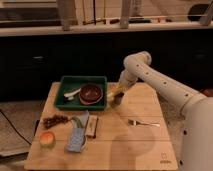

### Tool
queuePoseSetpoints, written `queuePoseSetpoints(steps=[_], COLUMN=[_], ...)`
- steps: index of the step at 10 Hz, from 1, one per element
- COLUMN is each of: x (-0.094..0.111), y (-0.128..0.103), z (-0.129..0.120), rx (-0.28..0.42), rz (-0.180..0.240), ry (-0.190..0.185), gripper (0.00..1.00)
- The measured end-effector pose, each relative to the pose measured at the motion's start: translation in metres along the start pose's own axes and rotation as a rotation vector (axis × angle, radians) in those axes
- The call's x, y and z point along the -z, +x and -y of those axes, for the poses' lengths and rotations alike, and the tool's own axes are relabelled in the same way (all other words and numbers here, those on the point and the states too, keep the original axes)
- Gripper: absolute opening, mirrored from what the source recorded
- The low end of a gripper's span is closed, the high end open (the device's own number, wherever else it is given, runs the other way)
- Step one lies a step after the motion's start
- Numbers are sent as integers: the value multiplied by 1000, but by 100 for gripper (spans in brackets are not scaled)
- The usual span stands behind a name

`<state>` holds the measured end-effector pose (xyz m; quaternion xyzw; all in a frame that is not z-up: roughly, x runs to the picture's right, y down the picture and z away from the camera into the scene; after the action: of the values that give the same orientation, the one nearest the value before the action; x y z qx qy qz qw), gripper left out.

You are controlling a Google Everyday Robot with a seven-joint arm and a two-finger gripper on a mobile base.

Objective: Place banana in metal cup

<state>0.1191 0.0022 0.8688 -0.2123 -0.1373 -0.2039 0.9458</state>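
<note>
**Fig. 1. Gripper and banana at the metal cup**

White jointed arm extended from the right. Gripper point(118, 92) low over the light wooden table point(150, 145), just beside the right wall of the green plastic tray point(62, 95). Small pale-yellow curved banana point(113, 91) at the gripper's tip, on its tray side. Short dull grey-brown metal cup point(119, 99) directly beneath, upright on the table. Cannot tell whether clamped on the fruit or parted (merged in outline with the arm's end). Judged step: bringing the fruit down into the cup.

To do it well:
- Centre the banana's lower end over the cup's mouth.
- Turn the long axis toward vertical and descend straight.
- Release only with that end inside the rim.
- Avoid nudging the narrow cup, likely to tip, or the tray wall next to it.

Orientation: long axis slanted, lower end toward the tray at left, upper end toward the gripper at right. Neither flat nor upright, and probably too tilted for so narrow a mouth.

Elsewhere: dark red round bowl point(91, 93) and whitish curved utensil-like piece point(72, 93) in the tray. Silver fork point(143, 123) on the table, well apart.
</note>
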Motion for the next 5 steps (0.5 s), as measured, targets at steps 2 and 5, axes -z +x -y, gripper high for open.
queuePoseSetpoints(steps=[2, 5], x=[-3, -6], y=[-1, 1], z=[4, 5], rx=[-9, -24], rz=[-1, -3], ry=[-1, -2], gripper=[39, 66])
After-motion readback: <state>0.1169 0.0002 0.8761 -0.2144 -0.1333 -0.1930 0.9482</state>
